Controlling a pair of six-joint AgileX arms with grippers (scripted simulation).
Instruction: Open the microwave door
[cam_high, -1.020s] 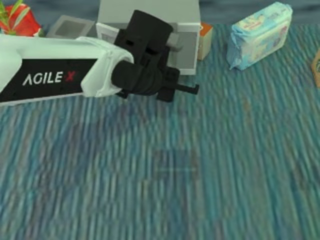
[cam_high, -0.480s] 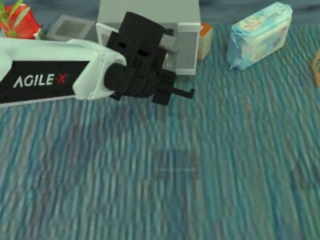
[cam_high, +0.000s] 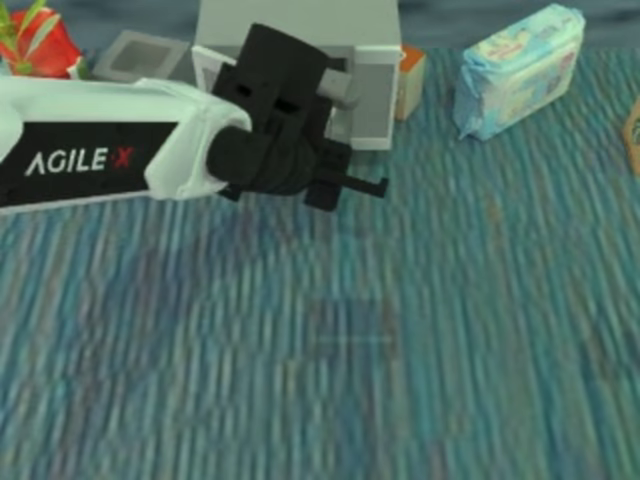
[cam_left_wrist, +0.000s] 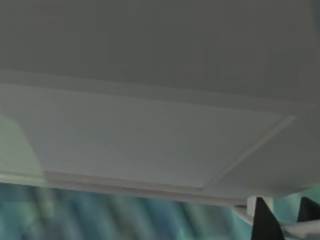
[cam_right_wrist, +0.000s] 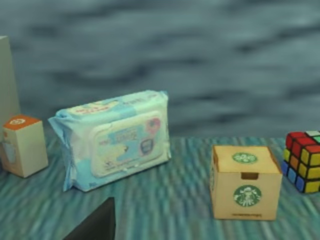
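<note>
Microwave (cam_high: 300, 25) was seen at the frame's top centre; microwave door (cam_high: 365, 95) was still shut. Left gripper (cam_high: 372, 186) was positioned just below it, fingers (cam_left_wrist: 263, 222) narrowly parted at the handle (cam_left_wrist: 300, 229); contact couldn't be confirmed.

A flat silver-grey microwave door (cam_left_wrist: 150, 140) fills most of the frame. Blurred teal bench (cam_left_wrist: 125, 220) runs beneath. Dark pincer fingertips (cam_left_wrist: 265, 222) straddle a pale bar handle (cam_left_wrist: 295, 229), lower right.

My left gripper (cam_high: 372, 187) has drifted very slightly toward the tabletop's left edge over the last second, and the microwave door (cam_high: 365, 105) has stayed shut.
</note>
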